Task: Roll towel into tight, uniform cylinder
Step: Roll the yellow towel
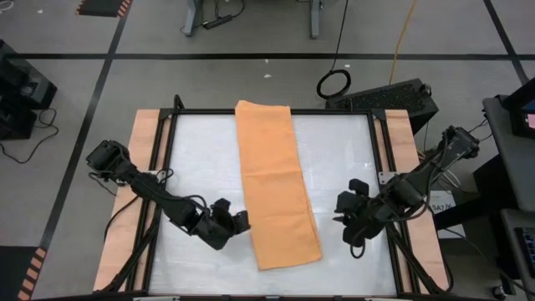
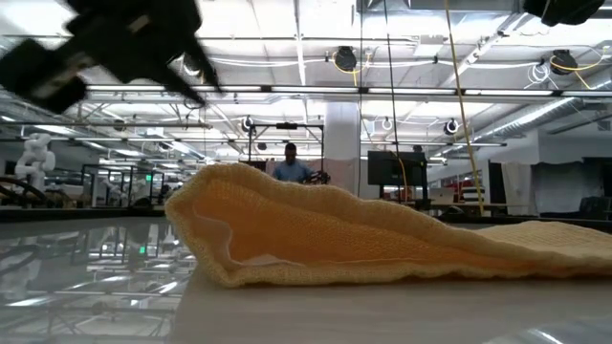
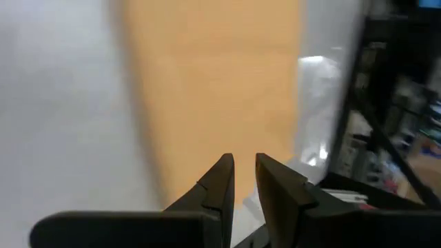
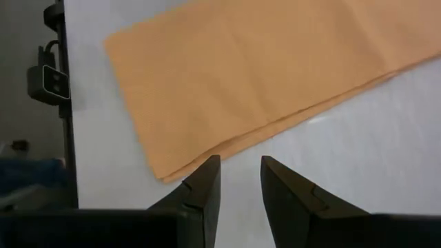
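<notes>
Towel (image 1: 274, 186): soft, limp, folded into long strip (layers prone to slipping). Grasp near-end corners. Left gripper (image 1: 242, 221), right gripper (image 1: 341, 209): slightly parted, empty.

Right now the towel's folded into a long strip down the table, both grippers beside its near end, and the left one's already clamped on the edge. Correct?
Not quite. The left gripper grips nothing: in the left wrist view its fingers are slightly apart and empty above the towel. The high view shows it just off the towel's edge. The rest holds: long folded strip, right gripper beside the same end.
</notes>
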`<state>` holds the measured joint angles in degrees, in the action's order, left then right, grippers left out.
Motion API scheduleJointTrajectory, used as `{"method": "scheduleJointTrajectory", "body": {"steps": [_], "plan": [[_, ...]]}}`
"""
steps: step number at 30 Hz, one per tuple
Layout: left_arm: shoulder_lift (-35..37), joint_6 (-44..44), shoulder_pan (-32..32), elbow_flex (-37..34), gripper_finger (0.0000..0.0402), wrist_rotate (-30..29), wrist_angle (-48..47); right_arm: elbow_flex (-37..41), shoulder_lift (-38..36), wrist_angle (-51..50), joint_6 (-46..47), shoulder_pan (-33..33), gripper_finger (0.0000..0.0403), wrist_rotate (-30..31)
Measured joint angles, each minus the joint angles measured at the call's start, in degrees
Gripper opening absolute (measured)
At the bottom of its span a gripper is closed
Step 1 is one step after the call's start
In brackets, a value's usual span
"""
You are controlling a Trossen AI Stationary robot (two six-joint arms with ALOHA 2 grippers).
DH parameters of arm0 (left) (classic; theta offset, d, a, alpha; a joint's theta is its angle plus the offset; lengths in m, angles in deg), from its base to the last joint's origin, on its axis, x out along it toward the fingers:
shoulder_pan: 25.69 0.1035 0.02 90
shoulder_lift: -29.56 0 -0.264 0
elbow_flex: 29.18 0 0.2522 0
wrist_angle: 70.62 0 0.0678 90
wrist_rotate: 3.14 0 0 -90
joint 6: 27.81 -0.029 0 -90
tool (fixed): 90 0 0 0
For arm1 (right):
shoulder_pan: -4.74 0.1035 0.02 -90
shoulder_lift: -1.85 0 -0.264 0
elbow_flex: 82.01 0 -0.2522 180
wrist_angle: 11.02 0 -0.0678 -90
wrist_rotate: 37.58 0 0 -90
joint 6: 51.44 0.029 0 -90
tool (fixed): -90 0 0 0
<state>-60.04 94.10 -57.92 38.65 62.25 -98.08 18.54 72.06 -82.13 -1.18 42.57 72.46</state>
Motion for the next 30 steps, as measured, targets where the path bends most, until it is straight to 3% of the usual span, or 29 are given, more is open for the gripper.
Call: {"method": "scheduleJointTrajectory", "body": {"steps": [2, 6, 18, 25, 30], "plan": [[-0.02, 4.21, -0.37, 0.0, 0.0067, 3.15, -2.27, 0.0, -0.13, 0.0, 0.0, -0.93, 0.0096, -1.18], [-0.02, 5.29, -1.04, 0.0, 0.0085, 4.06, -2.22, 0.0, -0.15, -0.02, -2.24, -2.12, 0.0096, -3.57], [-4.52, 0.57, -2.0, 0.0, 0.0219, 4.7, 2.91, 0.0, -0.15, -0.74, -9.4, -5.54, 0.0095, -5.59], [-7.25, -0.34, -1.62, 0.0, 0.023, 3.61, 9.95, 0.62, -0.15, -2.4, -7.79, -9.73, 0.0095, -8.9], [-6.91, -9.47, 0.47, -0.02, 0.023, 1.27, 22.91, 4.87, -0.17, 1.01, -5.1, -12.66, 0.0095, -14.83]]}}
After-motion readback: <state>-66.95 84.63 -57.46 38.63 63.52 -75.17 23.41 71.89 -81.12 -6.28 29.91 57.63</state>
